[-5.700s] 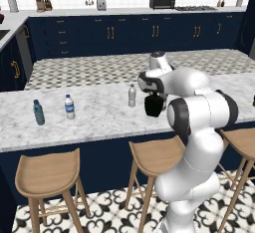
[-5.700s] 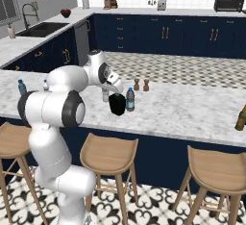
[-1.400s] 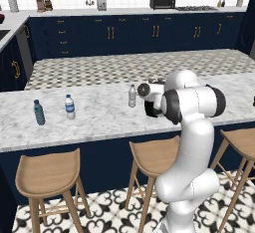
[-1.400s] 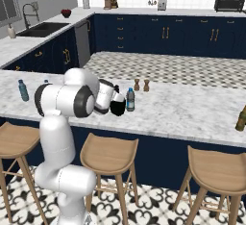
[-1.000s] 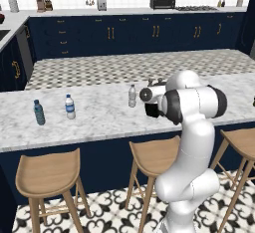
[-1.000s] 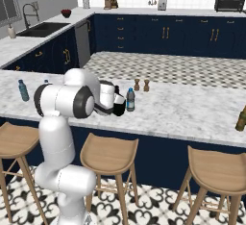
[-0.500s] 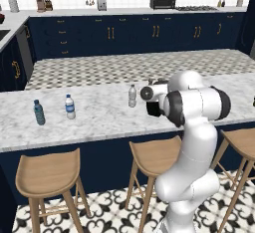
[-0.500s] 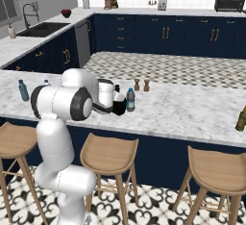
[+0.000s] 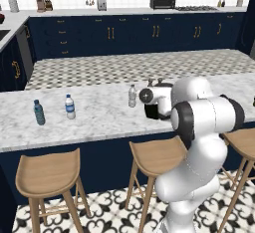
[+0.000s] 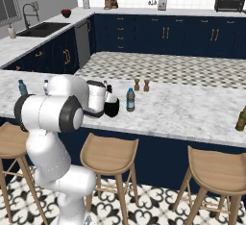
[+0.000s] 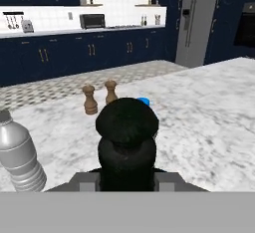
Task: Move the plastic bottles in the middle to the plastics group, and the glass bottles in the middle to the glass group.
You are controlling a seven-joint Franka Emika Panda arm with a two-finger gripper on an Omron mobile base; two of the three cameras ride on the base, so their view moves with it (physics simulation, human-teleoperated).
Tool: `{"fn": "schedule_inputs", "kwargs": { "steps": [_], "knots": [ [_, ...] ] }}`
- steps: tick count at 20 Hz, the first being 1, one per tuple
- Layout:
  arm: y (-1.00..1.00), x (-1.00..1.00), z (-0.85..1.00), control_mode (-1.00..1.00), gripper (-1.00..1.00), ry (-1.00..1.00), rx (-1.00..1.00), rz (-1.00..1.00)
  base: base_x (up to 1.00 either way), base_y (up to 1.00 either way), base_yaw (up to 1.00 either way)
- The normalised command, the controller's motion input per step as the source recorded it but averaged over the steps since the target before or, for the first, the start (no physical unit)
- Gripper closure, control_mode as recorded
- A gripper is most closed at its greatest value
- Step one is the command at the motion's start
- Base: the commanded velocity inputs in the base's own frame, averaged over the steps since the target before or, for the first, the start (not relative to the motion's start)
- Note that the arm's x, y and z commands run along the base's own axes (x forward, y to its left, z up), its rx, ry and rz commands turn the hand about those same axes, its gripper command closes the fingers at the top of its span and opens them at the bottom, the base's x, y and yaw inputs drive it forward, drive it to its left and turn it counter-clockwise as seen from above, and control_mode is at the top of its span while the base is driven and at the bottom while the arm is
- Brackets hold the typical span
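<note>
While the squat black bottle [image 11: 127,145] stood on the marble counter [image 11: 209,127], the gripper [image 11: 127,181] was clamped tight around it beside the greyish plastic bottle [image 11: 17,155].

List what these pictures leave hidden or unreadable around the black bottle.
- Pincer fingertips: hand view, cut off behind the black bottle.
- Black bottle's body: left base view, mostly behind the arm.
- Dark water bottle: hand view, behind the black bottle; only its blue cap shows.
- Water bottle labels: too small to read.

Base views flanking; hand view close
</note>
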Motion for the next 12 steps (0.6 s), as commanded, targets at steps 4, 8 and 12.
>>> {"fn": "schedule_inputs", "kwargs": {
  "steps": [4,8,12],
  "knots": [
    [-0.05,-0.45,0.44,-1.0,1.0,0.01,-0.03,-0.04,0.0,0.0,0.0],
    [-0.54,-0.05,0.28,-1.0,1.0,0.08,-0.03,-0.23,0.0,0.0,0.0],
    [-0.77,0.0,0.21,-1.0,1.0,0.11,0.0,-0.31,0.0,0.0,0.0]
  ]
}}
